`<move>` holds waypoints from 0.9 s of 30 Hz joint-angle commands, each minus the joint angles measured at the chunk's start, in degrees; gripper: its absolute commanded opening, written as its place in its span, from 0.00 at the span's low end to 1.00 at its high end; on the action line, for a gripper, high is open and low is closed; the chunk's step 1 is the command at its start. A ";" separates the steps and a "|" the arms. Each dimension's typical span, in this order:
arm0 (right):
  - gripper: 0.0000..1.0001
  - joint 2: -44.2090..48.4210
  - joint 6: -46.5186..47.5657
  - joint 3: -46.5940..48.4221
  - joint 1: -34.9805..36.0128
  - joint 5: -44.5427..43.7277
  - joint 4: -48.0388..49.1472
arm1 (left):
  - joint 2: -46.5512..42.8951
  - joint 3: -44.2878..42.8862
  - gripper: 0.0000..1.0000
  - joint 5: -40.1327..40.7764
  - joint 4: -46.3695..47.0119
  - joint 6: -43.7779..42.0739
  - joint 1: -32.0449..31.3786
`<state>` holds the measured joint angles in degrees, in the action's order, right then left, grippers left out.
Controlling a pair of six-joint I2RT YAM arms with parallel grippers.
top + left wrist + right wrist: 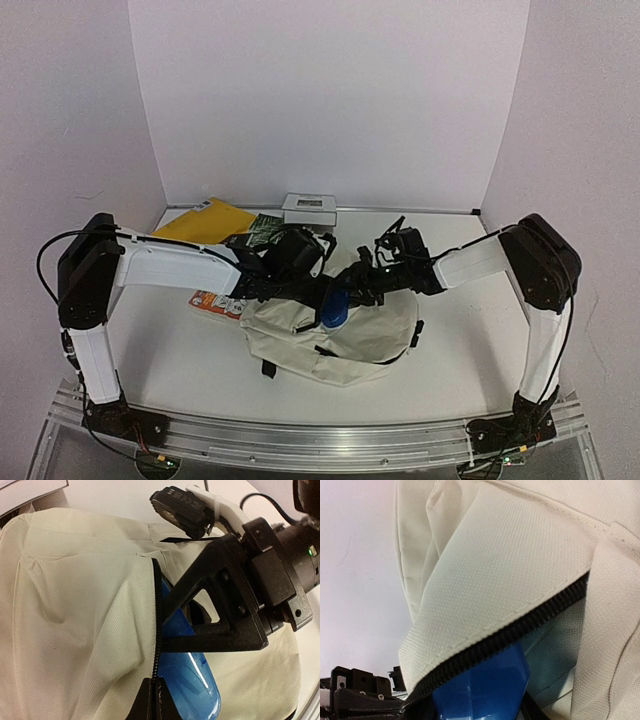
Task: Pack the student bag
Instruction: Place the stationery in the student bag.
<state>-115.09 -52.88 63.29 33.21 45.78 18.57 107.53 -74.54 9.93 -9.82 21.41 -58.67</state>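
Observation:
The student bag (345,345), cream fabric with black zippers, lies in the middle of the table with its opening toward the arms. My left gripper (156,689) is shut on the bag's black zipper edge (157,625) and holds that flap up. A glossy blue plastic item (335,308) sits in the mouth of the bag, between the fingers of my right gripper (477,707). In the right wrist view the blue item (480,690) pokes under the zipper (520,625), with grey lining (560,650) behind it. The right gripper's black frame (225,615) crosses the blue item (195,680).
A yellow envelope (205,220), a dark green book (265,228) and a white box (308,207) lie at the back by the wall. An orange-and-white book (213,302) lies under my left arm, beside the bag.

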 commanded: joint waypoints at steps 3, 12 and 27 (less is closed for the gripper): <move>0.40 0.78 -14.80 -6.78 0.50 -9.69 32.71 | -3.37 -0.59 0.00 -7.32 5.51 7.65 2.73; 0.41 -3.45 -20.58 -6.20 6.52 -19.41 43.18 | -2.87 -0.55 0.00 -9.75 6.22 9.42 4.18; 0.80 8.77 -4.61 -5.73 8.89 -33.26 13.12 | -4.09 0.17 0.00 -9.13 4.82 11.10 6.64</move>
<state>-114.50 -64.25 55.51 41.58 17.26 40.58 107.18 -74.48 1.04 -7.40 32.03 -52.88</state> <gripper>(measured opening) 0.766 0.018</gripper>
